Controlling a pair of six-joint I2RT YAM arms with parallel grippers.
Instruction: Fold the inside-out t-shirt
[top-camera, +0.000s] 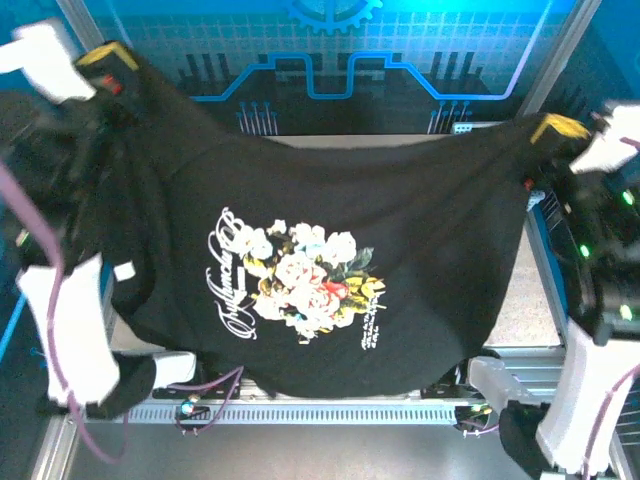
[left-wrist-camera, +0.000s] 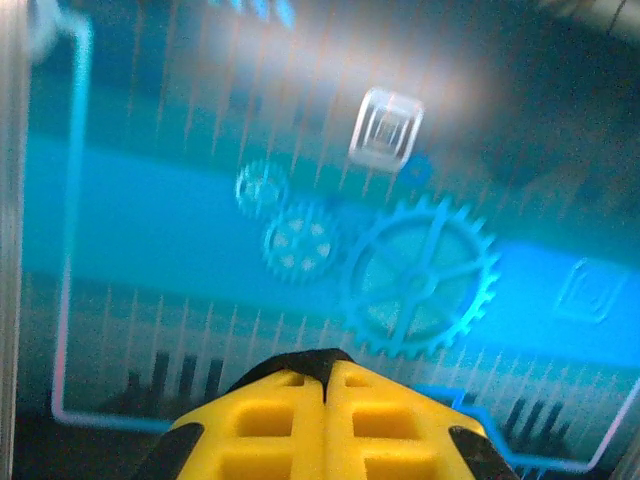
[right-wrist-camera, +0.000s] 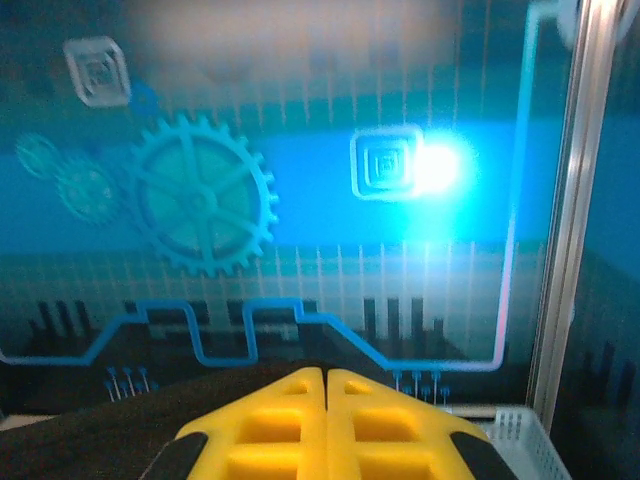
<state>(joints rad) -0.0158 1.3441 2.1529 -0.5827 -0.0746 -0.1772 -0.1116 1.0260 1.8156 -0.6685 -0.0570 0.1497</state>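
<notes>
- Top external view: the t-shirt (top-camera: 330, 260) hangs stretched in the air above the tabletop (top-camera: 518, 305), its long axis running left to right.
- The left pincer (top-camera: 102, 58) is clamped on one upper corner and the right pincer (top-camera: 557, 128) on the other.
- The cloth drapes below both, toward the bases.

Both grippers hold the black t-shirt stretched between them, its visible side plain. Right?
Not plain: the top external view shows a floral print on the t-shirt. The left gripper and right gripper do hold it stretched between them.
</notes>
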